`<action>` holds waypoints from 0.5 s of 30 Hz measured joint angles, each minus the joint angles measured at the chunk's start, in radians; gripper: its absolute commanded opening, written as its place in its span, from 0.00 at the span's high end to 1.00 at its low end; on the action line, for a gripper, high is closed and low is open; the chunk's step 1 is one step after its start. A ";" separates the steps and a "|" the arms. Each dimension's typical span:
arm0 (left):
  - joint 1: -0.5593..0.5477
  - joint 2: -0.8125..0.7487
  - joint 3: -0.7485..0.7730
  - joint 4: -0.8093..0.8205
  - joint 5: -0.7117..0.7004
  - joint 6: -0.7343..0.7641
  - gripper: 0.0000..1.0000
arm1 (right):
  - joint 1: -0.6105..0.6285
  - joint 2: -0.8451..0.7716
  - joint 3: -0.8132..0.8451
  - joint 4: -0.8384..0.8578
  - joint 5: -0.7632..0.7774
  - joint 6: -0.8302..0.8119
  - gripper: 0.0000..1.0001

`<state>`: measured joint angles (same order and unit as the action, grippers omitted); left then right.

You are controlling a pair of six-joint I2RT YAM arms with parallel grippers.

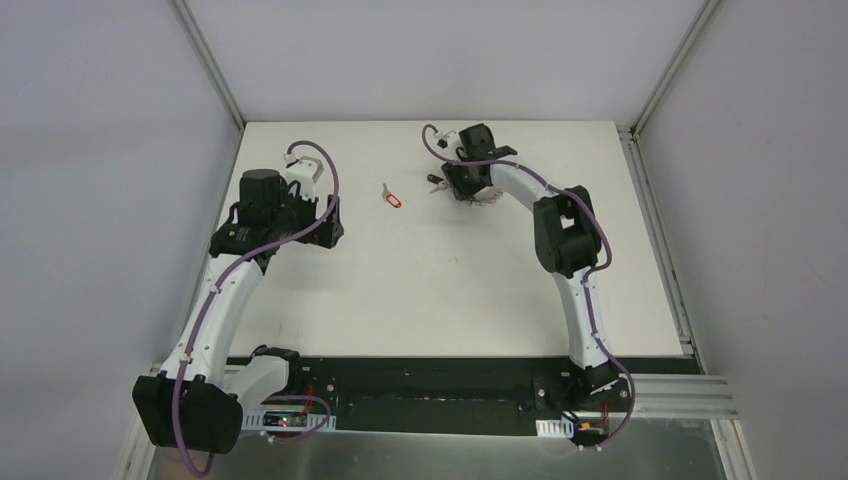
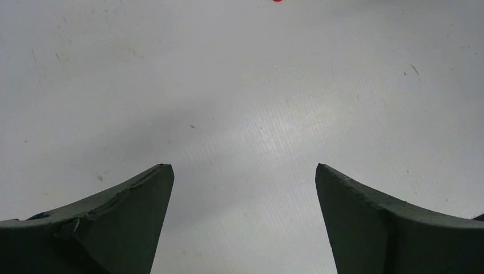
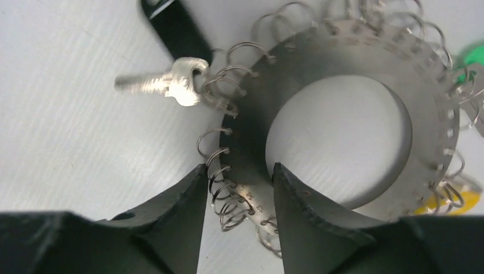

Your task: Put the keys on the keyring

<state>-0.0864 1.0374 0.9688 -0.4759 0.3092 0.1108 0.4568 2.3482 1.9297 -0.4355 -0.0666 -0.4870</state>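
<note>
While the right gripper [image 3: 237, 168] stood low over the keyring [image 3: 337, 51] at the far middle of the table [image 1: 450, 290], its two fingers straddled the ring's flat band. One finger [image 3: 177, 211] sat outside the coiled-wire rim. The other finger [image 3: 302, 211] sat inside the wide hole. The fingers were partly drawn together, with the band and several wire loops between them. Whether they actually pressed on the metal could not be determined.

The keyring lay flat on the table. A silver key [image 3: 165, 83] hung from a wire loop on the rim, its metal blade pointing away from the ring. A green head [image 3: 471, 54] and a yellow head [image 3: 456, 200] showed at the opposite side of the rim, both largely cut off by the ring and the frame edge.

A red-headed key [image 1: 391, 197] lay loose on the table, apart from the ring, between the two arms.

The left gripper [image 2: 244, 165] hung above bare table surface with its fingers spread wide, holding nothing.
</note>
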 measured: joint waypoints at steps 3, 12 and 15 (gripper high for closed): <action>0.000 -0.002 -0.003 0.000 0.000 0.000 0.00 | -0.019 -0.023 -0.040 0.014 -0.005 -0.005 0.66; 0.000 -0.018 -0.003 0.000 0.000 0.000 0.00 | -0.100 -0.314 -0.456 -0.052 -0.109 -0.005 0.76; 0.000 -0.026 -0.003 0.000 0.000 0.000 0.00 | -0.084 -0.426 -0.610 -0.089 -0.161 -0.004 0.73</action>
<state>-0.0864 1.0111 0.9657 -0.4759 0.3092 0.1112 0.3733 1.9221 1.3201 -0.5240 -0.2279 -0.4908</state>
